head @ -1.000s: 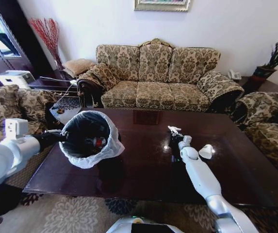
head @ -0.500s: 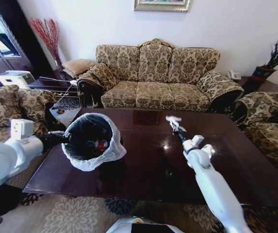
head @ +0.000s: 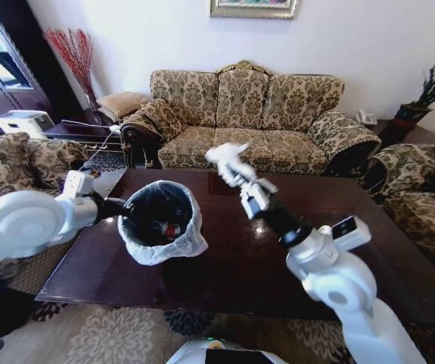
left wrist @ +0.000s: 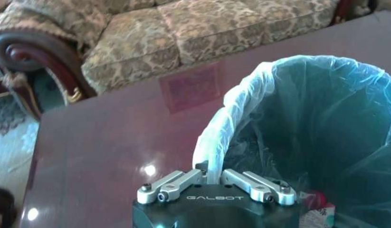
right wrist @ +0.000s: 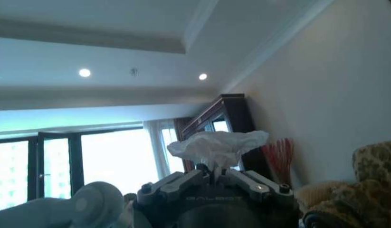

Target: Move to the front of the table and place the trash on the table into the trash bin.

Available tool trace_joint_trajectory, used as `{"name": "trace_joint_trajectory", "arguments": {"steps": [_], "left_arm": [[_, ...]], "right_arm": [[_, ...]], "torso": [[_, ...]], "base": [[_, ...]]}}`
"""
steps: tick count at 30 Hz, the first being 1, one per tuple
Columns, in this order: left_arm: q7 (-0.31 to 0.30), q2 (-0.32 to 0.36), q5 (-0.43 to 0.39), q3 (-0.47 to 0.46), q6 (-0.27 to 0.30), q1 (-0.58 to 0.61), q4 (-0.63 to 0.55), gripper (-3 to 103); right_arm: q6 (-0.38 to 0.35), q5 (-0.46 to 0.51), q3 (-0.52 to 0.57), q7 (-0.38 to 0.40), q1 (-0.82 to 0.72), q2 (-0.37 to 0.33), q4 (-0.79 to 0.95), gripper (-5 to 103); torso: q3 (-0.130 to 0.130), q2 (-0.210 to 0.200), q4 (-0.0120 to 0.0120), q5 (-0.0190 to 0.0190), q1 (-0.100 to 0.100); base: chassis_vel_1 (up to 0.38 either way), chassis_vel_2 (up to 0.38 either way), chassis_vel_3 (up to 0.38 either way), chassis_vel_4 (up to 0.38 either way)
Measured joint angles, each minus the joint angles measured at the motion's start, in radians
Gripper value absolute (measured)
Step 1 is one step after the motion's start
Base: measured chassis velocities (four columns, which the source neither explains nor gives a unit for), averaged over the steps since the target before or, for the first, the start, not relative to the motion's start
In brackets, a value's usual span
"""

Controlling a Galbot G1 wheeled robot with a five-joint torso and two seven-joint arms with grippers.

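Left gripper point(left wrist: 210, 176) jaws clamped low at left; right gripper point(head: 236, 173) raised, jaws clamped.

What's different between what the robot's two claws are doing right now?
The left gripper pinches the trash bin by its lined rim, low on the table. The right gripper is raised above the table, pointing upward, clamped on a crumpled white tissue. Both are shut on something.

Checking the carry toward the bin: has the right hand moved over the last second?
Yes. The right hand, shut on a crumpled white tissue, has risen off the table and swung left toward the trash bin, now showing against the sofa.
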Motion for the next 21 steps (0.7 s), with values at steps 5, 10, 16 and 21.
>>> {"name": "trace_joint_trajectory", "arguments": {"steps": [5, 10, 16, 21], "left_arm": [[0.0, 0.025, -0.002, 0.016, 0.0, -0.038, -0.04, 0], [-0.001, 0.038, -0.033, 0.016, 0.0, -0.068, -0.103, 0], [-0.004, 0.031, -0.04, 0.015, 0.0, -0.072, -0.123, 0], [-0.006, 0.02, -0.039, 0.014, 0.0, -0.07, -0.126, 0]], "right_arm": [[0.009, -0.128, -0.104, -0.012, -0.01, 0.009, -0.029, 0], [0.012, -0.226, -0.207, 0.026, 0.032, 0.043, -0.084, 0], [0.0, -0.244, -0.222, 0.037, 0.047, 0.049, -0.087, 15], [-0.009, -0.244, -0.215, 0.036, 0.048, 0.044, -0.085, 31]], "torso": [[0.0, 0.0, 0.0, -0.0003, 0.0], [0.0, 0.0, 0.0002, -0.0003, 0.0], [0.0, 0.0, 0.0002, -0.0003, 0.0], [0.0, 0.0, 0.0002, -0.0004, 0.0]], "base": [[0.0, 0.0, 0.0, 0.0], [0.0, 0.0, 0.0, 0.0], [0.0, 0.0, 0.0, 0.0], [0.0, 0.0, 0.0, 0.0]]}}
